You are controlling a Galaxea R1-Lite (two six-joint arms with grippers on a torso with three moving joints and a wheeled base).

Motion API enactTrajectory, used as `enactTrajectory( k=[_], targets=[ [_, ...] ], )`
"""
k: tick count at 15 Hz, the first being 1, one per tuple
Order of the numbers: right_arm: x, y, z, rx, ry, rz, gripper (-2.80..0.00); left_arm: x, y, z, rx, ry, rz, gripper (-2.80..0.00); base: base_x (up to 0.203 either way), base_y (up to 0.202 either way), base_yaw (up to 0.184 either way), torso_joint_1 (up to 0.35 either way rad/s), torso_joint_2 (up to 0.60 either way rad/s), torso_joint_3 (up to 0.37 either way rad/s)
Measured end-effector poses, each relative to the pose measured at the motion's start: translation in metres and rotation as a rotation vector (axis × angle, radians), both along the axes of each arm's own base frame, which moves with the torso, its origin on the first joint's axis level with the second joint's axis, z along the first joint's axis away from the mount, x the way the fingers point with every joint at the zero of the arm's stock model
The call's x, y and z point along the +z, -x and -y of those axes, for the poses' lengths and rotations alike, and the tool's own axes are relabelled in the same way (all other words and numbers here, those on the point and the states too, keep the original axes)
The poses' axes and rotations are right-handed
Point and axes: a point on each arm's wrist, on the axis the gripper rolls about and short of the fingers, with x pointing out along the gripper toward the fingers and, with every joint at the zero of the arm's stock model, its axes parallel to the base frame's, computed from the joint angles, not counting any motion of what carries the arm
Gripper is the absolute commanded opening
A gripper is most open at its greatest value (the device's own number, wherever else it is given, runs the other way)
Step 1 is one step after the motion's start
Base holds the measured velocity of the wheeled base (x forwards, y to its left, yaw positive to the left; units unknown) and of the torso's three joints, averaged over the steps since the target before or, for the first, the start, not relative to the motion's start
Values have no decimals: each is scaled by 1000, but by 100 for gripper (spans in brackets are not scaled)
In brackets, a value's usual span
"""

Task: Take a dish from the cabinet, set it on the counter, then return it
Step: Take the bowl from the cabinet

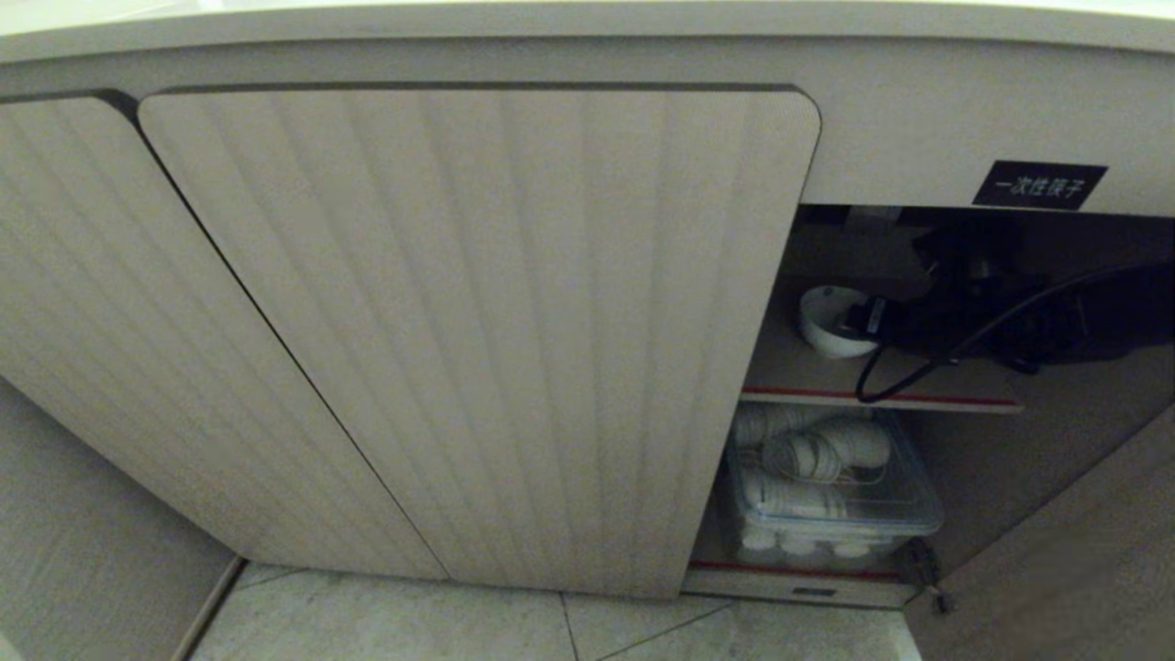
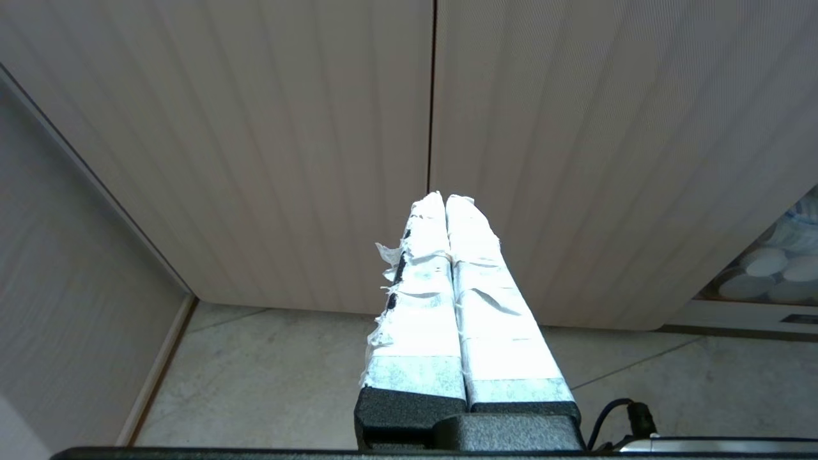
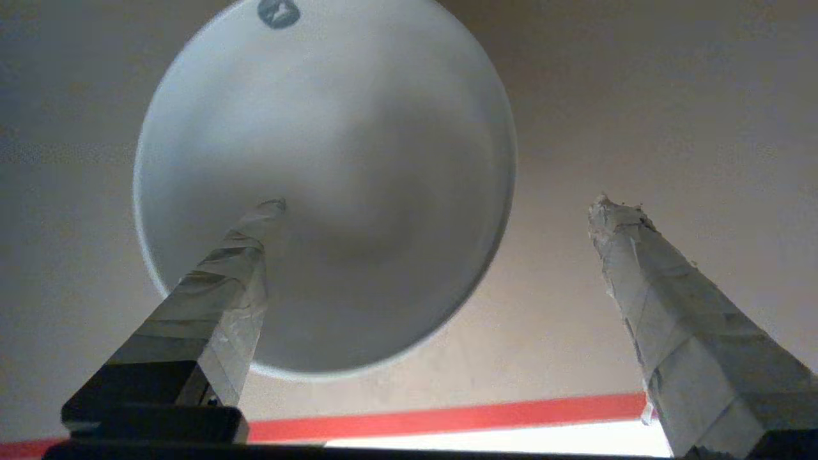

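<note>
Two closed fluted doors (image 1: 477, 340) fill the left and middle of my head view; at right the cabinet (image 1: 918, 119) stands open, a black label (image 1: 1039, 184) above the opening. I count two levels inside: an upper shelf (image 1: 881, 397) with a red strip along its front edge, and a bottom compartment.

One bowl (image 1: 829, 320) sits on the upper shelf, toward its left end. It stands upright, mouth up; it is round, so it has no long axis to note. In the right wrist view I look straight into its hollow (image 3: 332, 179), with a small grey mark near the rim.

One clear bin (image 1: 840, 500) sits in the bottom compartment, holding stacks of white dishes; I cannot count them.

The right gripper (image 3: 438, 204) is reached in over the shelf from the right, a black cable looping below the arm. Its jaws are wide apart, gripping nothing. One taped finger (image 3: 236, 281) overlaps the bowl's inside in that view; the other finger (image 3: 645, 281) stands outside the rim on the shelf side. I cannot tell whether either touches the bowl.

The left gripper (image 2: 445, 199) is parked low before the closed doors, over the tiled floor (image 2: 268, 377), taped fingers pressed together, nothing between them.
</note>
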Motion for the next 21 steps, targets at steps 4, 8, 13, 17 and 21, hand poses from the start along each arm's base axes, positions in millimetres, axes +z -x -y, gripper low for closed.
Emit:
enactTrajectory(
  k=[4,8,13,17,21],
  targets=[
    [-3,-9,0,-3,3,4,0,0,0,0,-1,0,0,-280,0,0,0,0,0,0],
    [-8,-13,0,-6,5,0,0,0,0,0,-1,0,0,-280,0,0,0,0,0,0],
    [-11,-14,0,-7,6,-9,0,0,0,0,-1,0,0,-280,0,0,0,0,0,0],
    [-11,-14,-1,-6,5,-11,0,0,0,0,-1,0,0,-280,0,0,0,0,0,0],
    [-11,-14,-1,-6,4,-11,0,0,0,0,-1,0,0,-280,0,0,0,0,0,0]
  ],
)
